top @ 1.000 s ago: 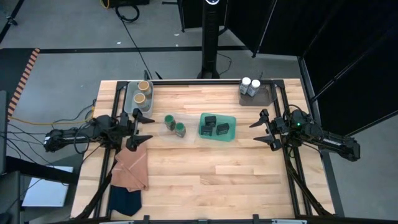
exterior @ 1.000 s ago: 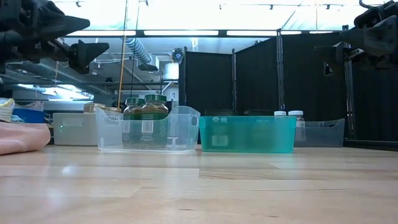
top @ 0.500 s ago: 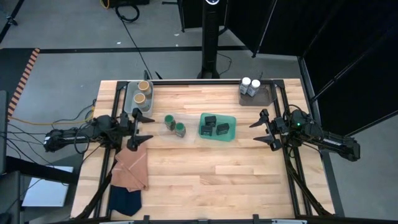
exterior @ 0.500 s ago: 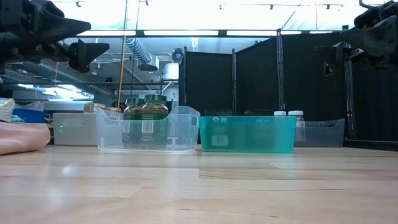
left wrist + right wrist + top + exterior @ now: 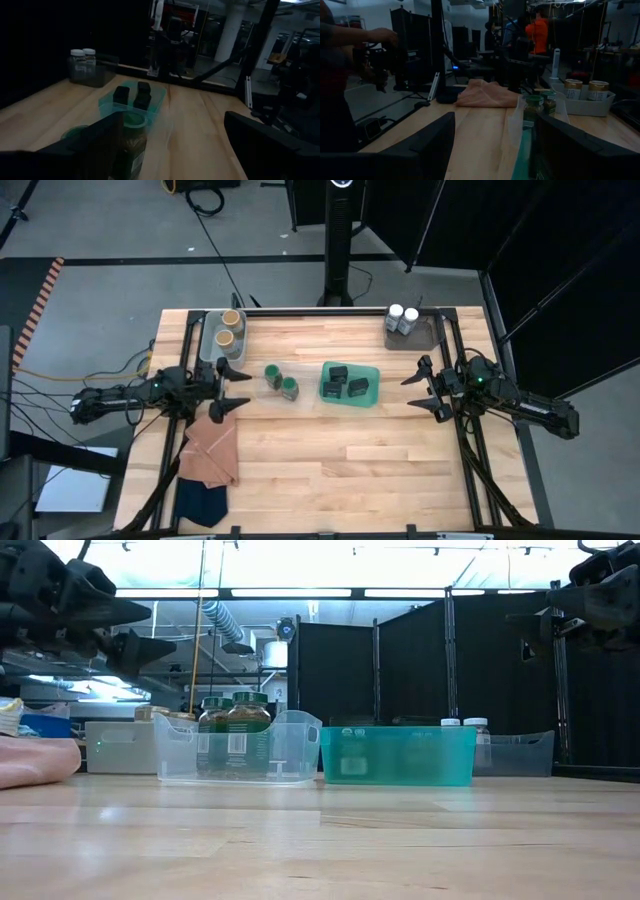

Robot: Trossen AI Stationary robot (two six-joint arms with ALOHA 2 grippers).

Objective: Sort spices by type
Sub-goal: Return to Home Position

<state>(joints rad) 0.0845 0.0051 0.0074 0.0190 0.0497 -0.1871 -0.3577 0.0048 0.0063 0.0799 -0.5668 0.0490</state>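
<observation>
Near left edge: navy cloth (image 5: pixel 200 502), then orange cloth (image 5: pixel 210 450). Left gripper (image 5: pixel 243 387) by orange cloth's far end, fingers spread, empty. Right gripper (image 5: pixel 408 392) at right edge, spread, empty. Mid-table: 2 green-lid jars (image 5: pixel 280 380) in clear bin (image 5: pixel 295 755), 3 dark tins (image 5: pixel 345 384) in teal bin (image 5: pixel 372 372). Far: 2 tan-lid jars (image 5: pixel 228 328) in left grey tray (image 5: pixel 215 352), 2 white-lid jars (image 5: pixel 403 318) in right grey tray (image 5: pixel 422 335).

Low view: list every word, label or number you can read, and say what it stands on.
No text can be read.
Green-lidded jars in the clear tray: pale labels, too blurred to read.
Teal tray: small mark near its rim, too small to read.
White-lidded jars: no legible print.
</observation>
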